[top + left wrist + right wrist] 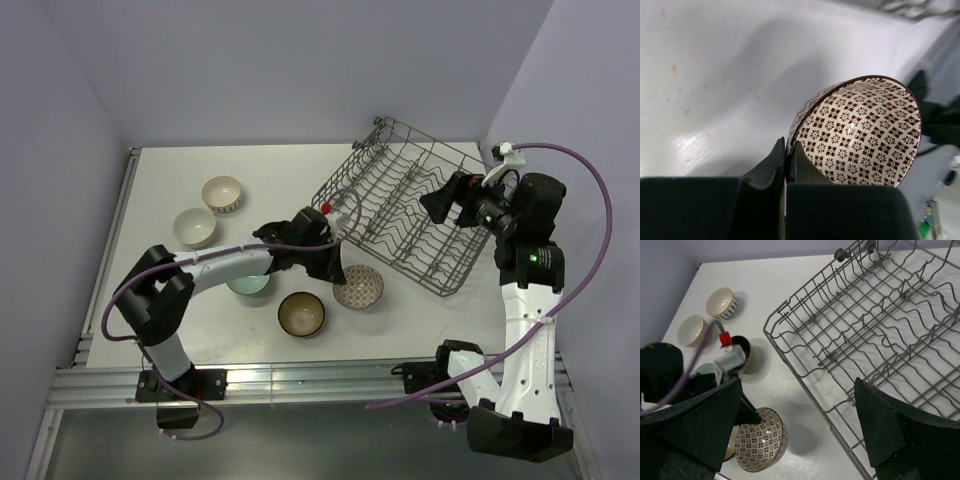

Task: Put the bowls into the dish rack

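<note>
A: Left gripper (788, 150), holding anything?
B: Yes. Jaws nearly closed on the rim of the lattice bowl (860, 135), one inside, one outside. Tilted up toward the lens there; cannot tell whether lifted or resting on the table (260, 170). From above, lies just beside the near-left edge of the dish rack (410, 215), outside it.
A: Right gripper (797, 385)?
B: Jaws spread wide, nothing between them, hanging over the rack. Shows only as two dark wedges in its own camera, both cut off by the bottom edge.
A: Other bowls?
B: On the table, left of the rack. Patterned cream bowl (222, 193) and plain cream bowl (194, 227) close together at the far left, in plain sight. Teal bowl (246, 287) mostly covered by the left arm (215, 265). Brown bowl (301, 313) with tan inside clear from above, near the lattice one; almost wholly hidden behind a jaw in the right wrist view. Dark bowl (743, 344) visible only from the right wrist, half masked by a white connector (730, 359); hidden from above.
A: Rack itself?
B: Angled across the right half of the table. Right end cut off in the right wrist view; only a blurred strip at the top of the left wrist view.
</note>
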